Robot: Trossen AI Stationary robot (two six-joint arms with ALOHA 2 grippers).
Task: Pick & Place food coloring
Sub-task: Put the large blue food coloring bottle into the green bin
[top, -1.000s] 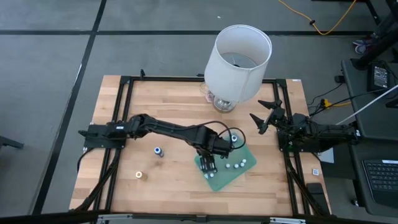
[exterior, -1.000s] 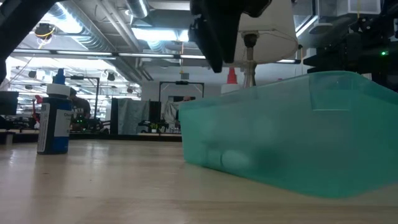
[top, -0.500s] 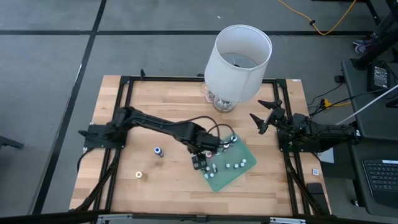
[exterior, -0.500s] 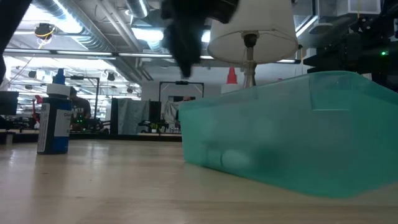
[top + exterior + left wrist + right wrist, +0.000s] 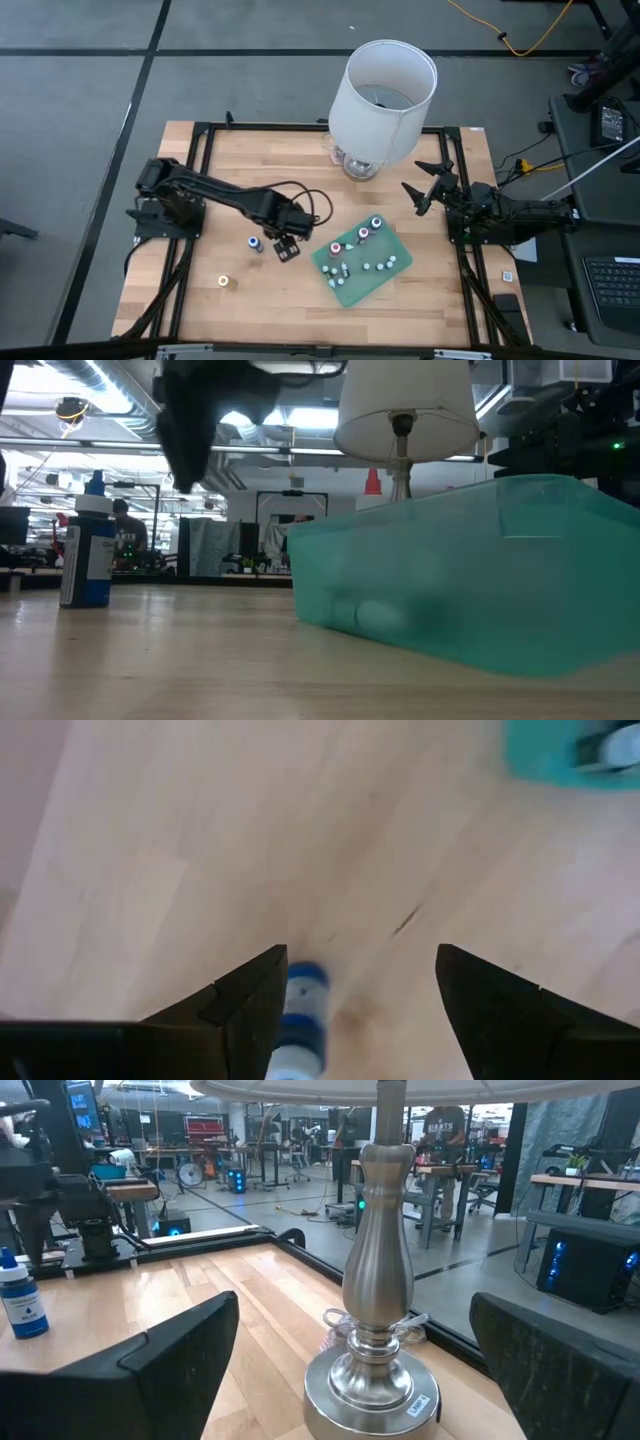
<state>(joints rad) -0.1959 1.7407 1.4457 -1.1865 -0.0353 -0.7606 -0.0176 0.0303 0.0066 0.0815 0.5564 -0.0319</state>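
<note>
The food coloring is a set of tiny bottles. Several stand in the green tray (image 5: 352, 285), which fills the right of the low view (image 5: 470, 580). A blue-topped bottle (image 5: 255, 243) stands upright on the bare wood left of the tray and also shows in the low view (image 5: 88, 550). A whitish-topped bottle (image 5: 224, 282) stands nearer the near edge. My left gripper (image 5: 283, 245) hangs open just right of the blue-topped bottle. In the left wrist view that bottle (image 5: 300, 1015) shows beside one finger of the gripper (image 5: 360, 955). My right gripper (image 5: 420, 178) waits open by the lamp.
A tall lamp with a big white shade (image 5: 385, 85) stands at the far edge, its metal base (image 5: 372, 1350) right in front of my right gripper (image 5: 355, 1298). Bare wood lies along the near edge and on the table's left. A black frame rims the table (image 5: 200, 130).
My left gripper has drawn back from above the green tray toward the table's left and now hangs beside the blue-topped bottle. The arm has folded back with it. The bottles in the tray that it covered now show.
</note>
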